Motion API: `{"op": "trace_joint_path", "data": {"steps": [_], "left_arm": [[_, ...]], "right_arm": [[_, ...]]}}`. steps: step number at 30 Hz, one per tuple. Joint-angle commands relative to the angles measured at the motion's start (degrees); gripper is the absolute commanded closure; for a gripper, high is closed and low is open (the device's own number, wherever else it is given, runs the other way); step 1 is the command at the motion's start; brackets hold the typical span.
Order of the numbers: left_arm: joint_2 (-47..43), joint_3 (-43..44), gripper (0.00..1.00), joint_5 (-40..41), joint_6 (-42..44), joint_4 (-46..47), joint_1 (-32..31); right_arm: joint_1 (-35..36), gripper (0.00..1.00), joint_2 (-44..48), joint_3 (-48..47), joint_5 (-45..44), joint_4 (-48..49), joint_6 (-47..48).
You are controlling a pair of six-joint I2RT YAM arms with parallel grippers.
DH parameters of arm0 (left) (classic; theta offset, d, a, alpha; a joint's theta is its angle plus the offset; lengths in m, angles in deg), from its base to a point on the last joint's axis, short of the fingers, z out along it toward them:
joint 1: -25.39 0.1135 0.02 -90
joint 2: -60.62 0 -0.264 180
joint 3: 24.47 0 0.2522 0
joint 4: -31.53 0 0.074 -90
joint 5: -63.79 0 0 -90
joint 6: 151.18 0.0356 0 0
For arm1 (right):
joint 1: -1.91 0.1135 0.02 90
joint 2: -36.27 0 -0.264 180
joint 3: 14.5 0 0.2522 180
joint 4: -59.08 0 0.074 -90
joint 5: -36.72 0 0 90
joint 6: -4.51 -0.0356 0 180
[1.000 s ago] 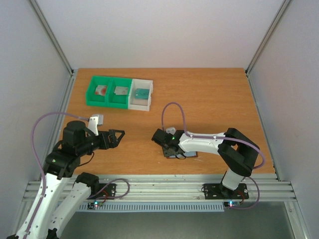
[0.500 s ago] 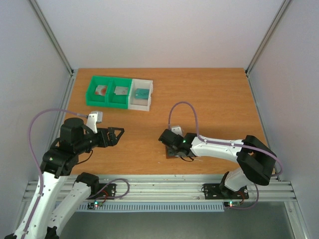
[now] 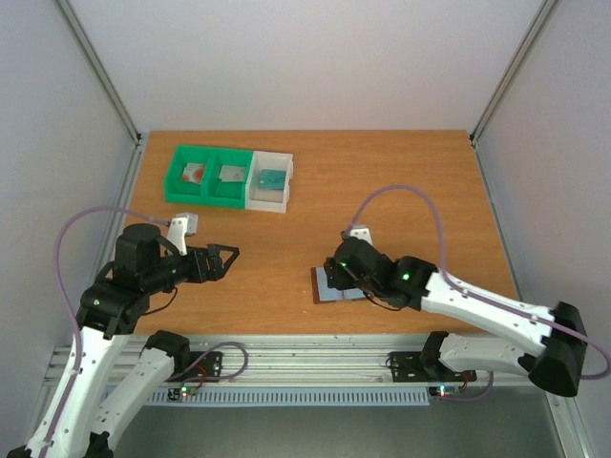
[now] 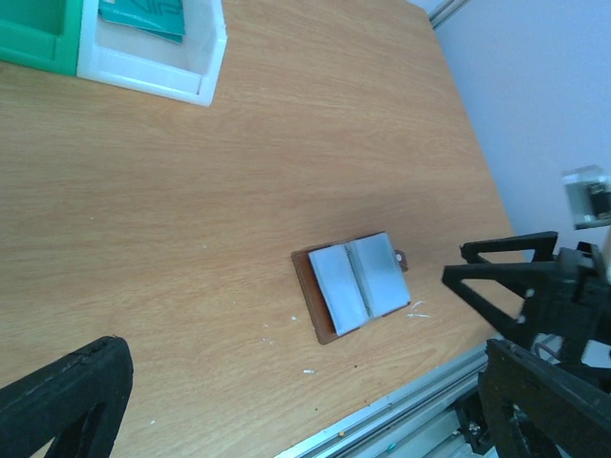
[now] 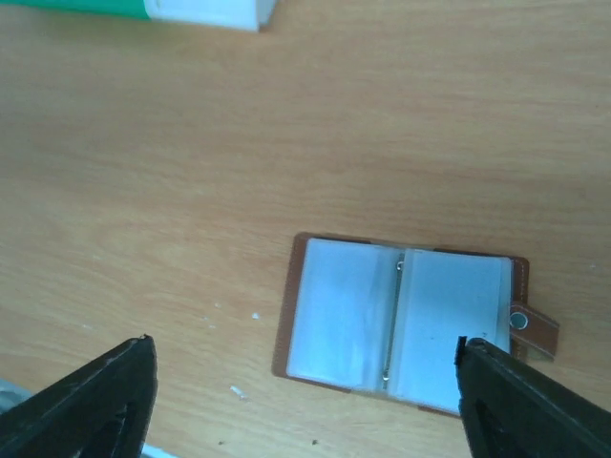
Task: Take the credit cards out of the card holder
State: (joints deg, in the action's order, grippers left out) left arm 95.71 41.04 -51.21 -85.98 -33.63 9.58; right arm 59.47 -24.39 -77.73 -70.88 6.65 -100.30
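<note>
- The card holder (image 3: 324, 287) lies unfolded near the front edge of the wooden surface (image 3: 401, 181), blue-grey pockets facing up, brown cover showing round them as a border (its snap tab sticks out on one side). Whether any pocket has a card inside, I cannot tell.
- The right tool (image 5: 304, 345) hangs over the holder with its fingers spread wide — one each side in the right wrist view — and grips nothing.
- The left tool (image 3: 224, 257) hovers well to the left of the holder, fingers also wide apart, empty.
- At the far left of the surface stand a green bin (image 3: 179, 186) with two compartments and, touching its right side, a white bin (image 3: 270, 202).
- Three credit cards lie in them: a white one with a red mark (image 3: 195, 173) in the left green compartment, a greyish one (image 3: 232, 173) in the right green compartment, and a teal one (image 3: 271, 178) in the white bin.
</note>
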Motion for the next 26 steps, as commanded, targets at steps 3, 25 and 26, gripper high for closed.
{"op": "trace_joint_path", "data": {"steps": [3,25,26], "left_arm": [[-2.11,2.24,0.01,-4.02,-0.91,1.25,-0.05],[-2.89,4.62,0.01,-4.78,-1.82,4.69,-0.09],[-2.85,4.92,0.01,-4.40,-1.76,4.41,-0.05]], "right_arm": [[0.24,0.02,8.59,-5.79,0.05,-9.98,0.67],[0.26,0.02,20.35,-11.01,2.11,-14.30,-0.49],[0.22,0.02,20.32,-11.14,2.33,-14.46,-0.39]]}}
